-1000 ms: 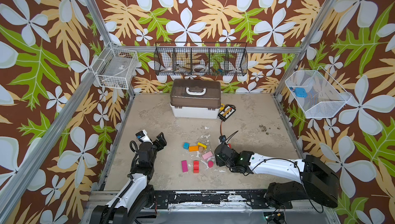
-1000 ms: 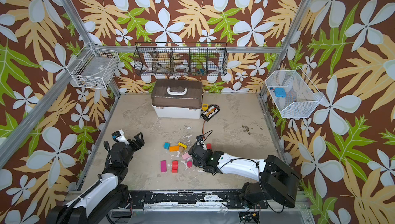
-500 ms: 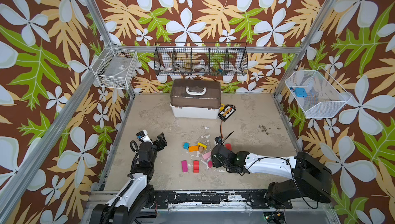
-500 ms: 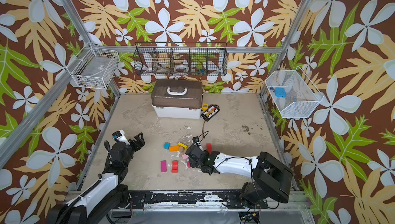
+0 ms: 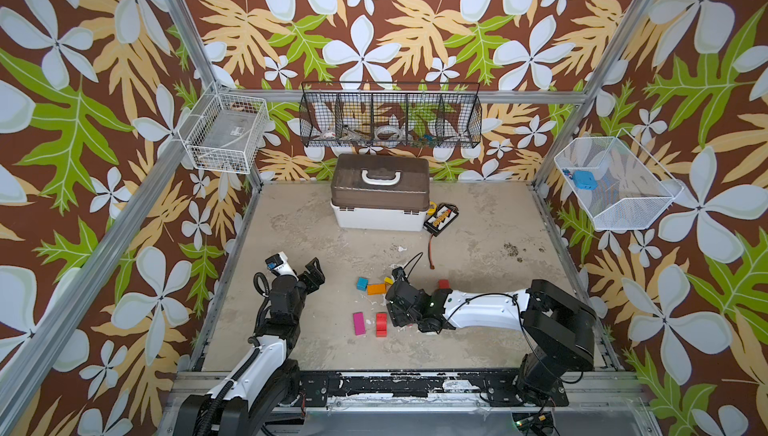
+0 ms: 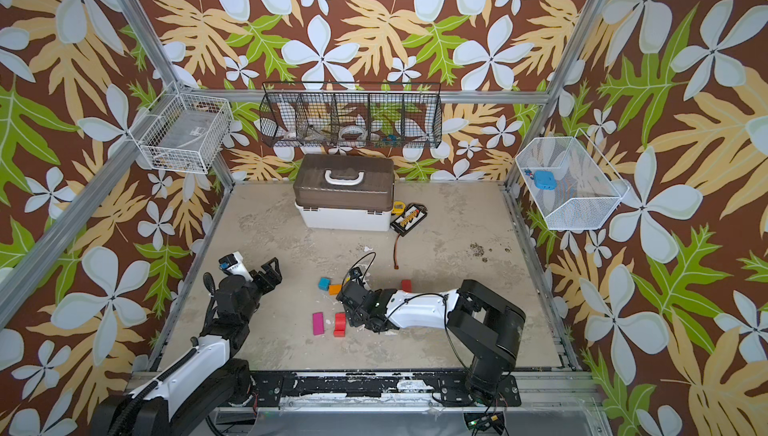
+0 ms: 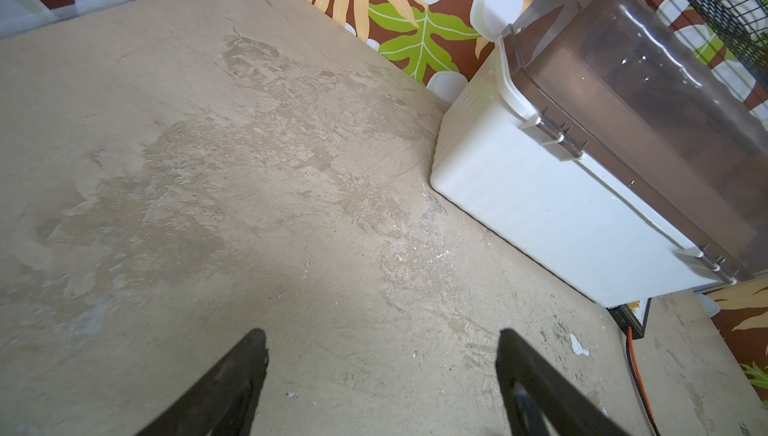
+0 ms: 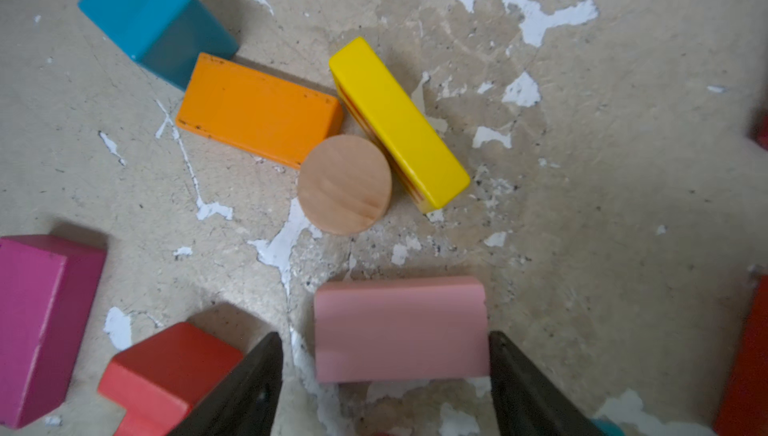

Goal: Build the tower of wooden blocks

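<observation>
The tower is not in view; the wood blocks lie loose on the floor. In the right wrist view, a pink block [image 8: 399, 326] lies flat between the fingers of my right gripper [image 8: 384, 335], which is open, with a gap on one side. Beyond it lie a tan cylinder [image 8: 345, 184], a yellow bar [image 8: 399, 122], an orange bar [image 8: 257, 109] and a teal cube [image 8: 141, 10]. A magenta bar [image 5: 358, 323] and a red block [image 5: 381, 324] lie beside the right gripper [image 5: 392, 305]. My left gripper [image 5: 313, 274] [image 7: 381, 332] hangs open and empty over bare floor.
A white box with a brown lid [image 5: 380, 205] stands at the back, with a black and yellow pack [image 5: 441, 218] and its wire beside it. Another red block [image 5: 444, 284] lies behind the right arm. Wire baskets [image 5: 390, 122] hang on the walls.
The right arm has slid left, so its gripper now covers the pink block in the top views, and its jaws have widened. The left arm has hardly moved.
</observation>
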Robot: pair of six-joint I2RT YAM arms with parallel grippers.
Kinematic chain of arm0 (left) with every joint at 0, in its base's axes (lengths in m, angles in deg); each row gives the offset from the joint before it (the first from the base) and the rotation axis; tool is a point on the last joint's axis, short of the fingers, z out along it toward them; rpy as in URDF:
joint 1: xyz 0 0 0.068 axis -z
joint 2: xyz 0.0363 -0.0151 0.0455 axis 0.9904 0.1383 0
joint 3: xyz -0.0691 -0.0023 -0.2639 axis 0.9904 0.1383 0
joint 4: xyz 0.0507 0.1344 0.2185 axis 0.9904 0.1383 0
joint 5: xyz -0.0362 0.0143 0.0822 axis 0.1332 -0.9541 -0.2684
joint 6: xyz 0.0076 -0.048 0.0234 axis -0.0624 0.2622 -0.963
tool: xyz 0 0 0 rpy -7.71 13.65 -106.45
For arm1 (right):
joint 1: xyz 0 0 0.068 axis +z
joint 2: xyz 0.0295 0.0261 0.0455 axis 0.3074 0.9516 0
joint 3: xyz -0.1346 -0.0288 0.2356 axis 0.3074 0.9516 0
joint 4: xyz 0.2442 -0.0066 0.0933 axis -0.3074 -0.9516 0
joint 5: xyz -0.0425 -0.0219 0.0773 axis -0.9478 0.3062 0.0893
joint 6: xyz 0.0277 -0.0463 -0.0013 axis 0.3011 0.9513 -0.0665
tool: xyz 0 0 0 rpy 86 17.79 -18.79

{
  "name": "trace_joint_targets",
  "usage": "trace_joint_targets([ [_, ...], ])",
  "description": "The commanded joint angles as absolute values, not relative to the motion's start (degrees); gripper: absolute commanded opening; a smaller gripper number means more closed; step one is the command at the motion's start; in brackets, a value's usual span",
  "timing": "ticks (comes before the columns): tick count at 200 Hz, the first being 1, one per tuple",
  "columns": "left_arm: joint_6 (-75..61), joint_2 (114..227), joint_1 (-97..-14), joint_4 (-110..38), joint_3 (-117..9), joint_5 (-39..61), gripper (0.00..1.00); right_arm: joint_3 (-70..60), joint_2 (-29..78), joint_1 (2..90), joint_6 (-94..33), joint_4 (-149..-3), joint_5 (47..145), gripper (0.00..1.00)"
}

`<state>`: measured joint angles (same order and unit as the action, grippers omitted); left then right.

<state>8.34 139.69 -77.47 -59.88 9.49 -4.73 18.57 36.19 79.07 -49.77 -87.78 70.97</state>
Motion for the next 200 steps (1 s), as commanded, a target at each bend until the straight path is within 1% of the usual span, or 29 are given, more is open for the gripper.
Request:
trace_joint_targets([
  [1,8.15,139.67,-77.39,-61.42,9.06,-5.35,0.88,17.75,37.17,79.25,-50.38,-90.69,68.41,0.79],
  [30,8.15,139.57,-77.29,-61.42,9.09,-5.39,0.88,17.4,37.72,79.22,-51.69,-91.72,66.87,0.78],
  [49,8.13,139.49,-77.31,-61.36,9.14,-5.39,0.87,17.75,37.38,79.17,-52.64,-91.63,66.27,0.74],
  [82,8.14,139.34,-77.31,-61.29,9.24,-5.39,0.87,18.76,36.39,78.67,-54.07,-91.66,65.34,0.73],
  [113,8.14,139.05,-77.31,-61.28,9.32,-5.41,0.87,20.42,35.73,76.16,-55.06,-91.66,65.43,0.73],
  [145,8.15,138.87,-77.24,-61.3,9.41,-5.49,0.87,22.56,34.37,73.71,-55.56,-91.74,64.97,0.76],
  [150,8.15,138.83,-77.23,-61.32,9.43,-5.53,0.87,22.91,34.02,73.58,-55.63,-91.94,64.49,0.78],
  [167,8.14,138.87,-77.22,-61.33,9.38,-5.49,0.87,23.4,33.12,73.6,-55.93,-92.61,63.47,0.82],
  [200,8.15,138.87,-77.22,-61.32,9.44,-5.49,0.87,24.4,31.2,73.63,-56.57,-93.69,62.29,0.82],
])
